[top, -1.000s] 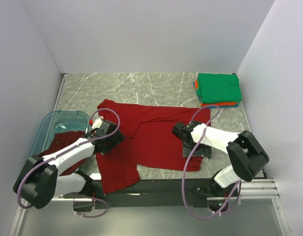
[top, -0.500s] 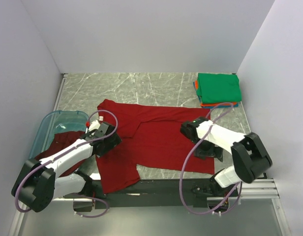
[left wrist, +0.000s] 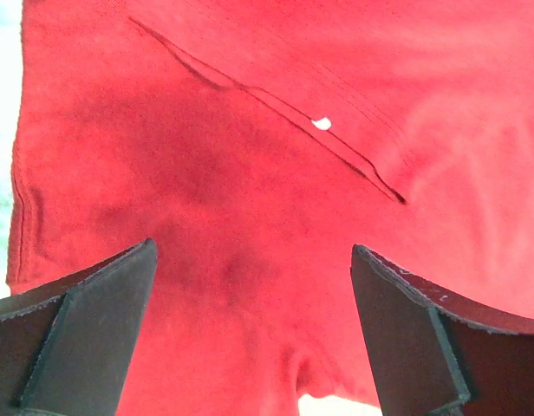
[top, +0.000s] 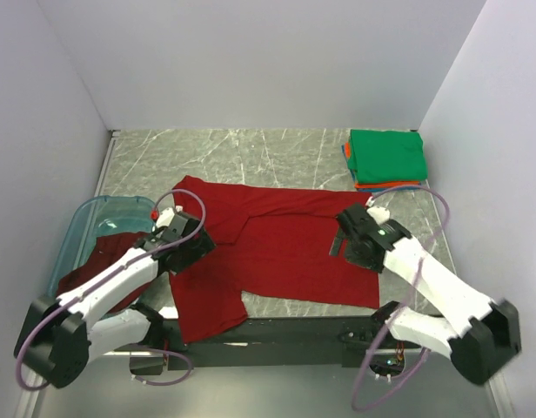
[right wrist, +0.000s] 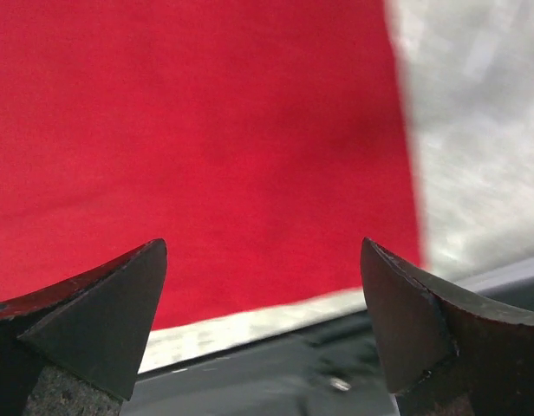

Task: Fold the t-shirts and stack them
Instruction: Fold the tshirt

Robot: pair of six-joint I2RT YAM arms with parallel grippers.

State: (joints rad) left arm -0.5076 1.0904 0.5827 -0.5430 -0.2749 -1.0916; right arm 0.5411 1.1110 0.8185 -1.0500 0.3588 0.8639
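A bright red t-shirt point(top: 281, 248) lies spread flat across the middle of the table, its near left part hanging over the front edge. My left gripper point(top: 191, 247) is open just above its left side; the left wrist view shows red cloth point(left wrist: 250, 156) with a folded-over sleeve's hem between the open fingers point(left wrist: 94, 329). My right gripper point(top: 348, 244) is open and empty over the shirt's right part; the right wrist view shows the shirt's edge point(right wrist: 206, 156) and the table front. A folded stack, green on top point(top: 387, 154) over orange and blue, sits at the back right. A darker maroon shirt point(top: 98, 266) lies in the tub.
A translucent blue plastic tub point(top: 94, 219) stands at the left edge beside my left arm. White walls close in the table on three sides. The black mounting rail point(top: 285, 335) runs along the front edge. Bare marble point(top: 251, 152) shows behind the red shirt.
My right arm has swung out to the right and its gripper has risen over the shirt. My left gripper has shifted only slightly. The red shirt's near right corner has moved out to the right.
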